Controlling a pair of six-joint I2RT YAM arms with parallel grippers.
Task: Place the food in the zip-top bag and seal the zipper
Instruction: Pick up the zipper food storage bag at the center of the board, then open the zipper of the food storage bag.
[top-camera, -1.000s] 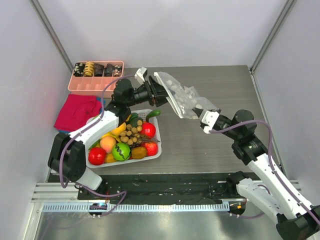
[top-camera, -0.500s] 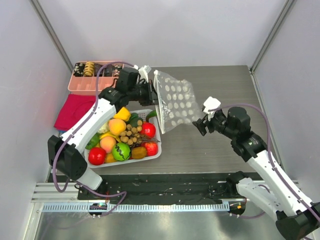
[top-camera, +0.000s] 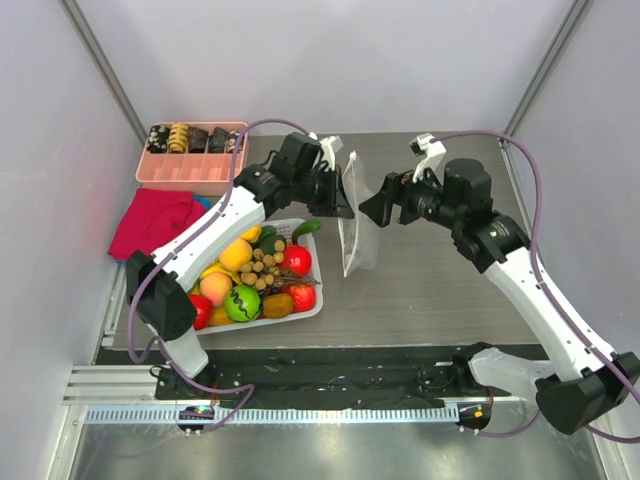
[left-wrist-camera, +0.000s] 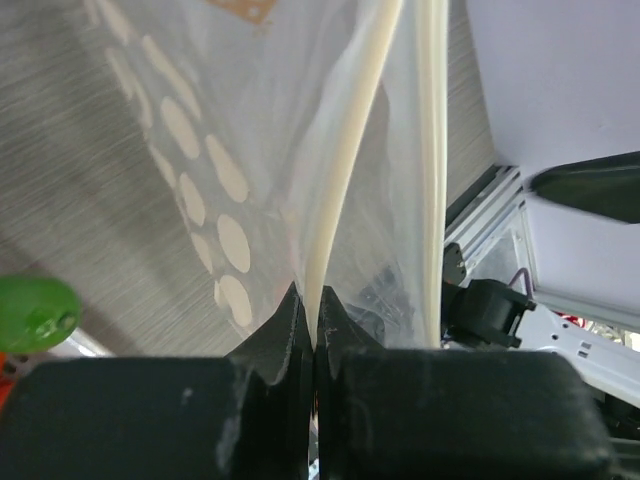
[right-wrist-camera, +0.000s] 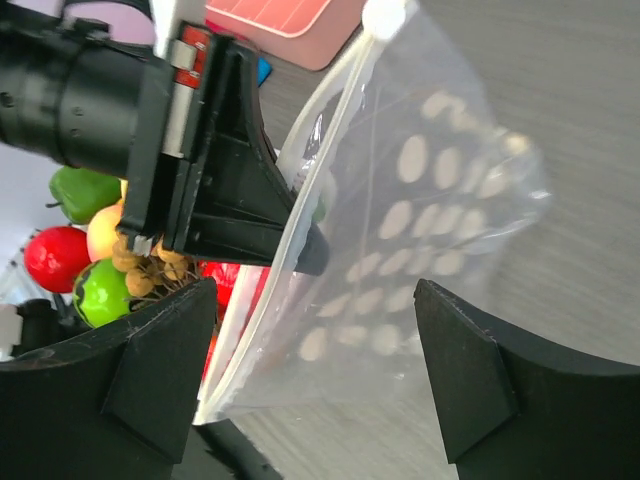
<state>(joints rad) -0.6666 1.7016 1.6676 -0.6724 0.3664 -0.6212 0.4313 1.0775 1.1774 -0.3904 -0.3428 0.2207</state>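
The zip-top bag, clear with white dots, hangs edge-on above the table's middle. My left gripper is shut on its mouth edge. In the left wrist view the jaws pinch the pale zipper, with the dotted bag stretching away. My right gripper stands open just right of the bag. In the right wrist view its fingers are spread wide with the bag and zipper beyond them, nothing gripped. The food lies in the white basket.
A pink divided tray holding dark items sits at the back left. A red cloth lies left of the basket. Grey walls close in both sides. Bare wood table spreads to the right of the bag.
The right gripper let go of the bag, opened, and lifted toward the back. The left gripper shut on the bag's mouth edge and lowered it, so it now hangs down.
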